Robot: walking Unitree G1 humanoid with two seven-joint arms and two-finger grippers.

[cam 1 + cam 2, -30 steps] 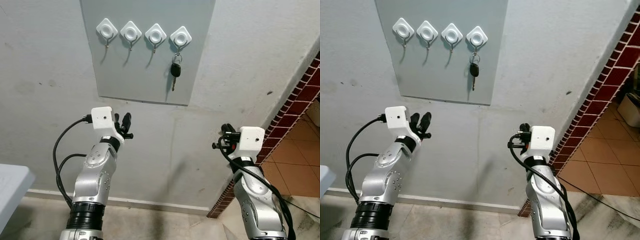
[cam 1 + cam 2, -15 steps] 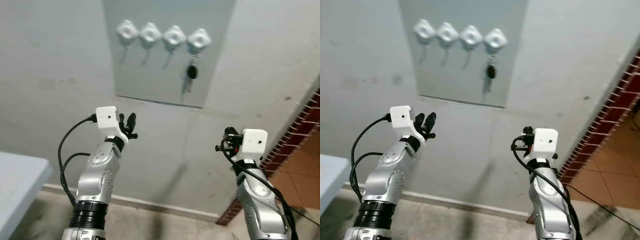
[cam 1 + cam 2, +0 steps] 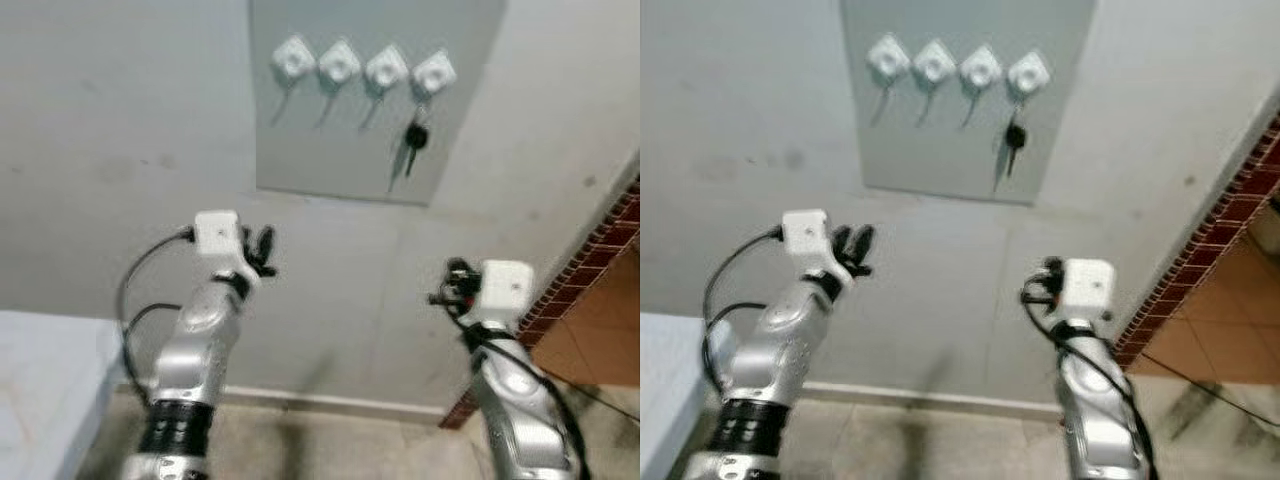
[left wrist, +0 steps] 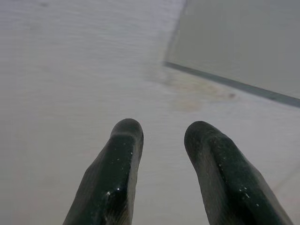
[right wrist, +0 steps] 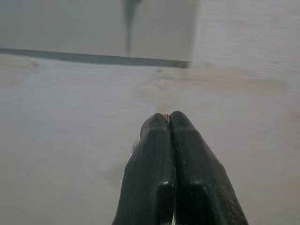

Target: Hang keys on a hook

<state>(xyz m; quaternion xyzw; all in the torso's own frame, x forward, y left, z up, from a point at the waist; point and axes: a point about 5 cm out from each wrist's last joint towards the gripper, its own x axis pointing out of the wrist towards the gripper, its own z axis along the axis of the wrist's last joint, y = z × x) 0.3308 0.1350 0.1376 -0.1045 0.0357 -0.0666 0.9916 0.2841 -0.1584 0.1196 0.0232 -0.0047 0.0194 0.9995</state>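
Hanging from the rightmost hook [image 3: 434, 73] on the grey panel [image 3: 300, 140], upper centre of the frame, the keys [image 3: 413, 140] rest untouched. Lower down, the left gripper [image 4: 161, 140] hovers fingers apart, the right gripper [image 5: 168, 123] pressed together, both empty.

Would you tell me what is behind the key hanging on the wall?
Behind the key is the grey panel that carries the four white hooks; the key hangs from the rightmost. The wall behind the panel is covered.

free: three left hooks [image 3: 933, 62] | occupied: rightmost hook [image 3: 1028, 73], keys [image 3: 1014, 137]
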